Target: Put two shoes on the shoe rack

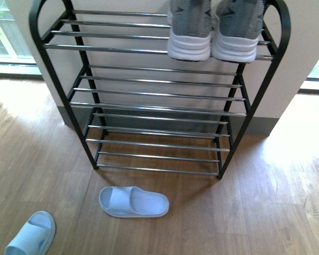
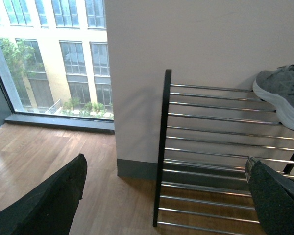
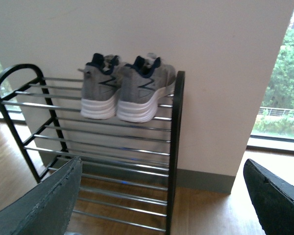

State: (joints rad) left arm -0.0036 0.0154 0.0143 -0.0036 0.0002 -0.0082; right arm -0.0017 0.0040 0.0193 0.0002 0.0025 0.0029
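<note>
Floor (image 1: 266,212) ahead of both arms is wood. A white slide (image 1: 133,202) lies just short of the shoe rack (image 1: 149,95), and a pale blue slipper (image 1: 31,234) lies nearer the robot on the left arm's side. Neither arm shows in the front view. The rack backs onto a wall (image 2: 196,39), with a window (image 2: 49,58) beyond the rack's left end and open floor on either side.

One shoe (image 3: 99,95) & the other shoe (image 3: 143,95) sit heels-out on the top tier at the rack's right end, prob. touching (gap betw. the soles is too tight to call).

Right end effector (image 3: 161,163) is released, fingers wide apart on nothing, with the shoes ahead of it and well apart. Left end effector (image 2: 165,164) is likewise spread wide & faces the rack's other end, far from the pair.
</note>
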